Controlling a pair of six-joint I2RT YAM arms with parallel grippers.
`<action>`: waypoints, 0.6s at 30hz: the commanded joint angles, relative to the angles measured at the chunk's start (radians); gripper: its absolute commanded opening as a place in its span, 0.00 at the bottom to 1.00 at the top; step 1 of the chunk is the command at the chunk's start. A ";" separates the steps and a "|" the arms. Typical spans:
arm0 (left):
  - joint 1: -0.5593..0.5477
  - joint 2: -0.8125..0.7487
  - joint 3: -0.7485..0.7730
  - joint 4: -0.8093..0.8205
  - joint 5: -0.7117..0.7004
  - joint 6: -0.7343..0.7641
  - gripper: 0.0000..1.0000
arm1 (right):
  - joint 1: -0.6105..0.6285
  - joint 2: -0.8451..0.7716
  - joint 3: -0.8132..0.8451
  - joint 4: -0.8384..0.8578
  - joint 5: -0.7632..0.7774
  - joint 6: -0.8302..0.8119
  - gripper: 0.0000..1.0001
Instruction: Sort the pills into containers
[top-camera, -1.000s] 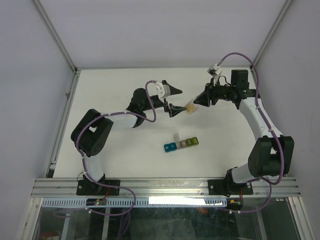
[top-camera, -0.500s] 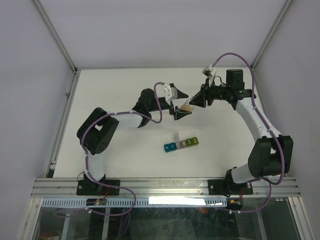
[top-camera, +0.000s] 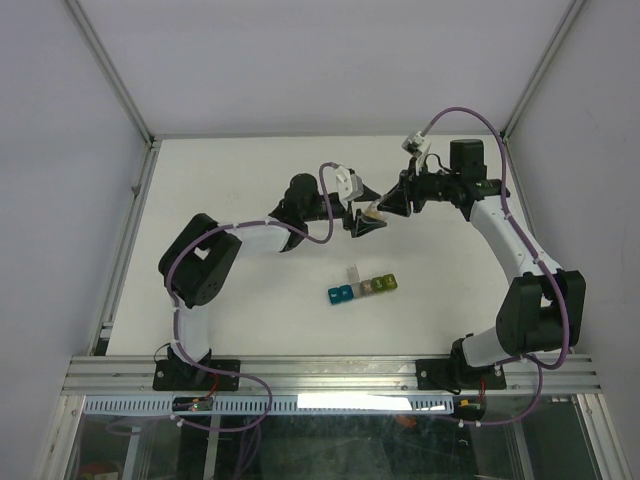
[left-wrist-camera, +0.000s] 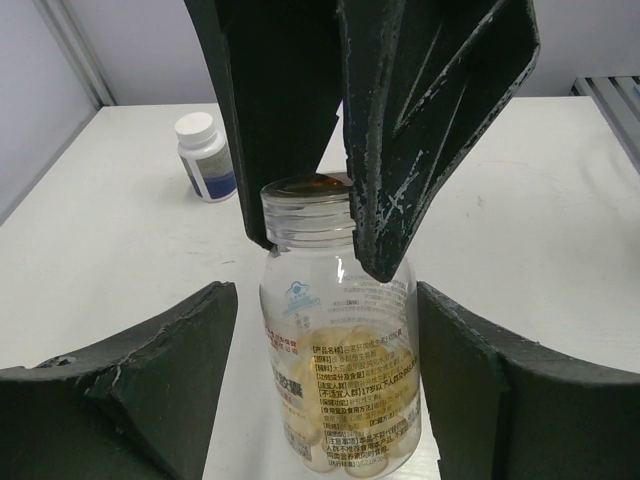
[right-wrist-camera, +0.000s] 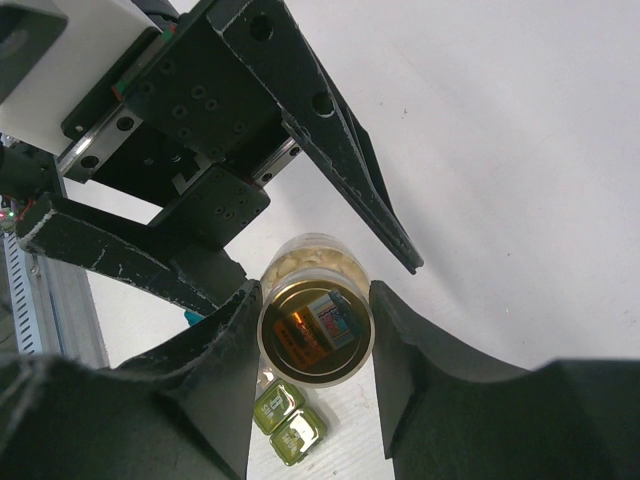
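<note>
Left wrist: right gripper (left-wrist-camera: 322, 250) tight on bottle (left-wrist-camera: 340, 380) neck, left gripper (left-wrist-camera: 325, 296) spread around its body.

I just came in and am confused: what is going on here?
The right gripper holds a clear bottle of pale capsules by its neck, over the table. The left gripper straddles the bottle's body with a gap on one side, so it has no grip yet. The six-cell organiser lies nearer the arms, one lid up.

White-capped dark bottle (left-wrist-camera: 205, 157) upright on white table (left-wrist-camera: 100, 250); clear labelled bottle (left-wrist-camera: 340, 380) nearer camera.
</note>
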 joint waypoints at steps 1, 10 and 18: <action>-0.006 0.007 0.052 -0.021 0.013 0.036 0.70 | 0.006 -0.059 0.022 0.026 -0.016 -0.007 0.00; -0.006 0.025 0.086 -0.073 0.032 0.040 0.61 | 0.006 -0.064 0.022 0.023 -0.016 -0.013 0.00; -0.003 0.018 0.089 -0.102 0.073 0.074 0.05 | 0.006 -0.049 0.025 -0.005 0.003 -0.043 0.03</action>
